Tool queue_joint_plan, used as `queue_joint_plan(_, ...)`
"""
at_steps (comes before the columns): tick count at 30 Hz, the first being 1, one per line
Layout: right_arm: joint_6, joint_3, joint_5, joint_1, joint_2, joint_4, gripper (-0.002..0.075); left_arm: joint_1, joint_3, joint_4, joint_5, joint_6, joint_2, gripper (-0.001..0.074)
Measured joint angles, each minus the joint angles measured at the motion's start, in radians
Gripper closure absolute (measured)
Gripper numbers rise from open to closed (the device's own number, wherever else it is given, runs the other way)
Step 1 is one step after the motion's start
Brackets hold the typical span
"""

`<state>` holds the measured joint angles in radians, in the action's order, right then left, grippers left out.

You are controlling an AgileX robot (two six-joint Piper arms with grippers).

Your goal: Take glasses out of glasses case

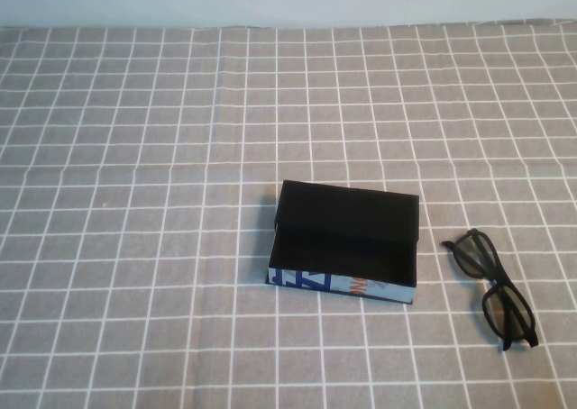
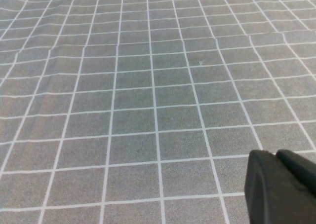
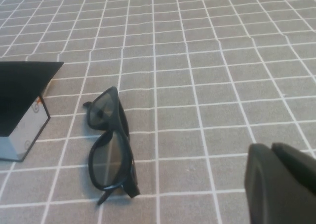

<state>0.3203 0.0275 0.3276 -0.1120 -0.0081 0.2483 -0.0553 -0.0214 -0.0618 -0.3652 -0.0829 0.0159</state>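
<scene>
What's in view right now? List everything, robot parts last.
case: one, black with a white printed front, lid open, middle of the table, nothing visible inside.
glasses: one pair, black with dark lenses, lying on the cloth to the robot's right of the case, apart from it.
tablecloth: one, grey with a white grid, covering the table.
left gripper: one, black, only in its wrist view, above bare cloth.
right gripper: one, black, only in its wrist view, near the glasses, not touching them.

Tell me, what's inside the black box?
The glasses case looks empty, though its dark interior hides detail. The glasses lie beside it. Left gripper and right gripper hover apart.
</scene>
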Motion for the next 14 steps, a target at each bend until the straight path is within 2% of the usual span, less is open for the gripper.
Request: queue_joint_plan(14,0.004,0.000,0.000,0.000,0.000,-0.025,0.0743,0.000,0.000,0.000,0.000,0.000,0.000,0.0740)
